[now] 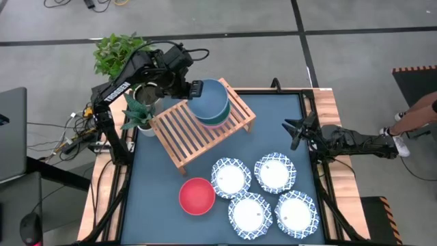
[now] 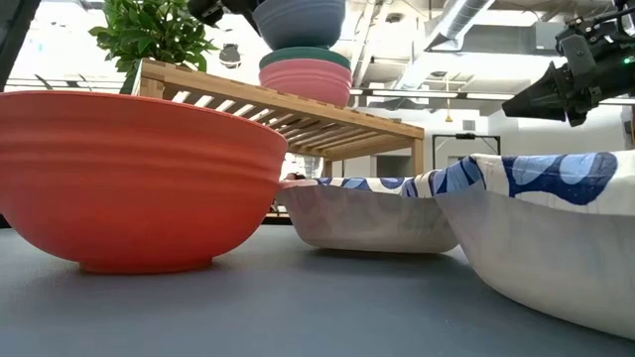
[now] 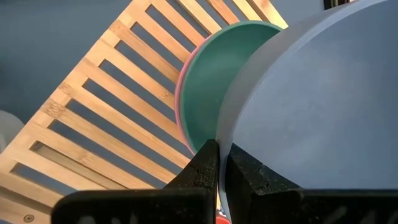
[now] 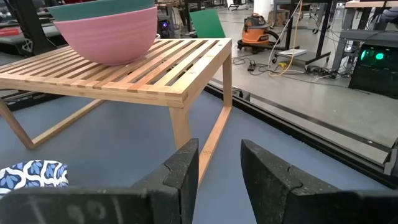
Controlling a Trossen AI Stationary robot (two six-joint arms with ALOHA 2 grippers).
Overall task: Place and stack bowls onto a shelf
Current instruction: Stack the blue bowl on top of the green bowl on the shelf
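Observation:
My left gripper (image 1: 194, 89) is shut on a grey-blue bowl (image 1: 210, 100) over the far end of the wooden shelf (image 1: 183, 134). Right below it a dark green bowl (image 2: 306, 57) sits nested in a pink bowl (image 2: 308, 83), which rests by its base on the shelf's slats. Whether the grey-blue bowl's bottom (image 2: 302, 40) touches the green bowl I cannot tell. A red bowl (image 1: 196, 195) and several white blue-rimmed dishes (image 1: 273, 173) stand on the blue tabletop. My right gripper (image 4: 221, 171) waits open at the table's right edge. My left gripper pinches the grey-blue bowl's rim (image 3: 221, 144) on the side toward the table's left, one finger (image 3: 249, 177) inside the bowl and the other (image 3: 200, 177) outside. The fingers slant down from the far left. The bowl stays upright over the green and pink stack.
A potted plant (image 1: 140, 109) stands against the shelf's left side, under my left arm. The near half of the shelf's slats (image 3: 106, 112) is bare. The red bowl and the dishes fill the table's near right part.

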